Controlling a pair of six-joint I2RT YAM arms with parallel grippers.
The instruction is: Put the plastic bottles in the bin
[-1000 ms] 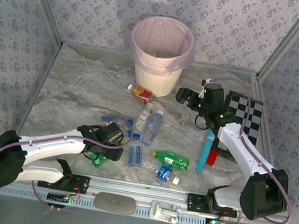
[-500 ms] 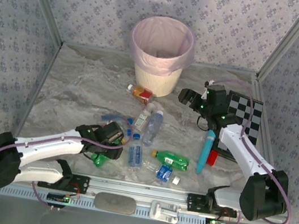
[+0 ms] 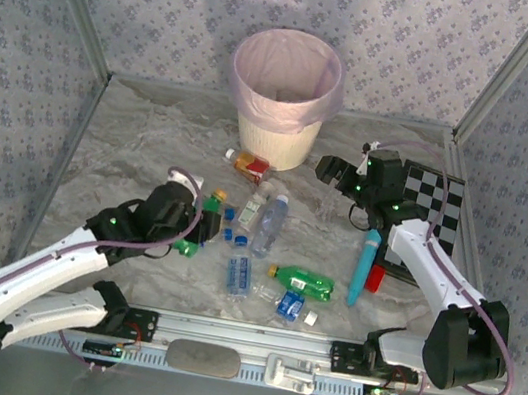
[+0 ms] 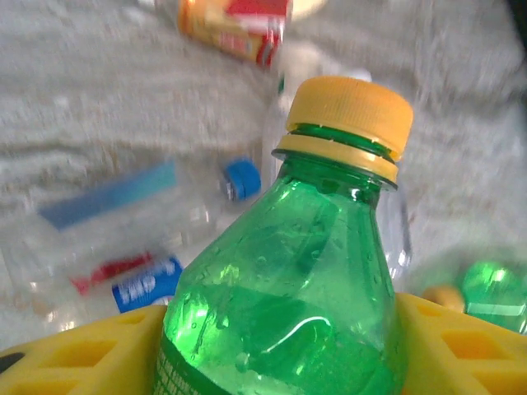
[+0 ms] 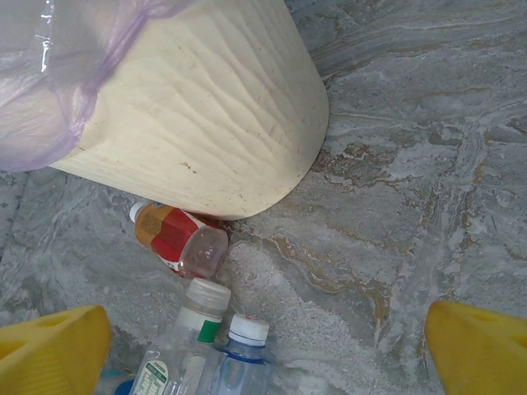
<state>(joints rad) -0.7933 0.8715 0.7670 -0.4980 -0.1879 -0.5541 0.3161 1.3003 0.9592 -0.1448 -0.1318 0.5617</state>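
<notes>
the left gripper (image 3: 196, 220) is clamped on a green bottle (image 3: 208, 205) with a yellow cap, on the left side of the grey marbled table (image 3: 141, 147). in the left wrist view the bottle (image 4: 288, 271) sits between the yellow pads (image 4: 82, 350), which press on both sides of its body, neck pointing toward the far side. the right gripper (image 3: 334, 174) hangs on the right of the table near the bin (image 3: 276, 139), its jaws spread wide with nothing between them; its wrist view has the pads (image 5: 49, 350) far apart at the bottom corners. the bin, cream with a pink liner, stands at the far middle of the table. just at its near foot lies a small bottle with an orange-red label (image 3: 249, 164). nearer, in the middle, a clear bottle with a white cap (image 3: 255, 206) and another clear one with a white cap (image 3: 270, 224) lie side by side. closer to the arms lie a blue-labelled clear bottle (image 3: 239, 274), another green bottle (image 3: 302, 282) and a clear bottle with a white cap (image 3: 294, 307). a turquoise stick (image 3: 364, 265) lies to their right, beside a chequered board (image 3: 436, 201).
</notes>
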